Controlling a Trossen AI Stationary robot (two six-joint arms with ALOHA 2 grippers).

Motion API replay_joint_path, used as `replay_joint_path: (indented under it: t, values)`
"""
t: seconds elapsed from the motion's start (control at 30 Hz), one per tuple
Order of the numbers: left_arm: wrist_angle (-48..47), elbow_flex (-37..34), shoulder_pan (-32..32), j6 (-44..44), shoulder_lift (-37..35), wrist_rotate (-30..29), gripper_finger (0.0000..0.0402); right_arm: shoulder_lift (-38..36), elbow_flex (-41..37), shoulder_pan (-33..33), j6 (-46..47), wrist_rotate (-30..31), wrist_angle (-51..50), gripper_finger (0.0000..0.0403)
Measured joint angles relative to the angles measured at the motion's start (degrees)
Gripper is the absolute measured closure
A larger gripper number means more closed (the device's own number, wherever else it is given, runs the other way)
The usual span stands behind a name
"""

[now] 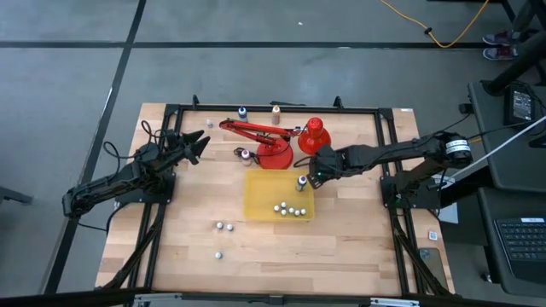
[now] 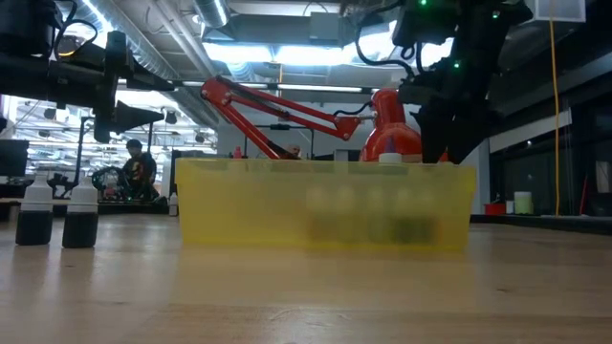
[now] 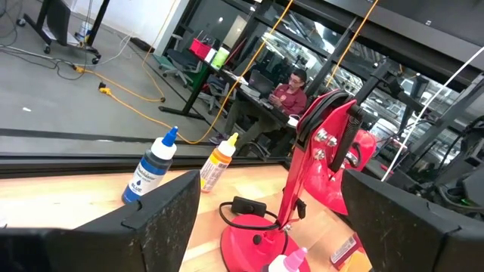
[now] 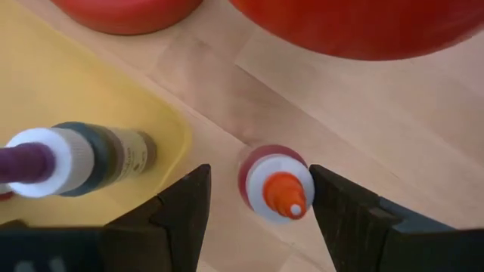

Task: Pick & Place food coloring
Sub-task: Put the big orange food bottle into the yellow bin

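- the right gripper is hovering straight above a red food coloring bottle standing upright on the wood just outside the yellow tray, beside the red desk lamp; its jaws are standing wide, one finger either side of the bottle, not touching it.
- the bottle is looking small, light and top-heavy, likely smooth plastic that could tip or slip; judging from this, the round body below the orange-red nozzle is offering the surest hold, not the tapered tip.
- a purple-tipped bottle is already standing inside the tray, near the corner.
- a blue bottle and an orange bottle are waiting upright at the table's far edge, a pink one by the lamp base.
- the left gripper is idling over the table's left side, jaws spread wide and empty.
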Motion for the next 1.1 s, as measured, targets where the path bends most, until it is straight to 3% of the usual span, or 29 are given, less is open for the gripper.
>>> replay_joint_path:
  t: [0.2, 0.47, 0.8, 1.1]
  values:
    - [0.0, 0.0, 0.0, 0.0, 0.0, 0.0, 0.009, 0.0, 0.0, 0.0, 0.0, -0.4, -0.9, 0.0197]
    - [0.0, 0.0, 0.0, 0.0, 0.0, 0.0, 0.0091, 0.0, 0.0, 0.0, 0.0, -1.4, -2.4, 0.0286]
    - [0.0, 0.0, 0.0, 0.0, 0.0, 0.0, 0.009, -1.8, 3.6, 1.3, -1.1, -1.7, -12.9, 0.0282]
    - [0.0, 0.0, 0.0, 0.0, 0.0, 0.0, 0.0089, -2.0, 14.7, 5.5, -4.5, -2.2, -25.4, 0.0284]
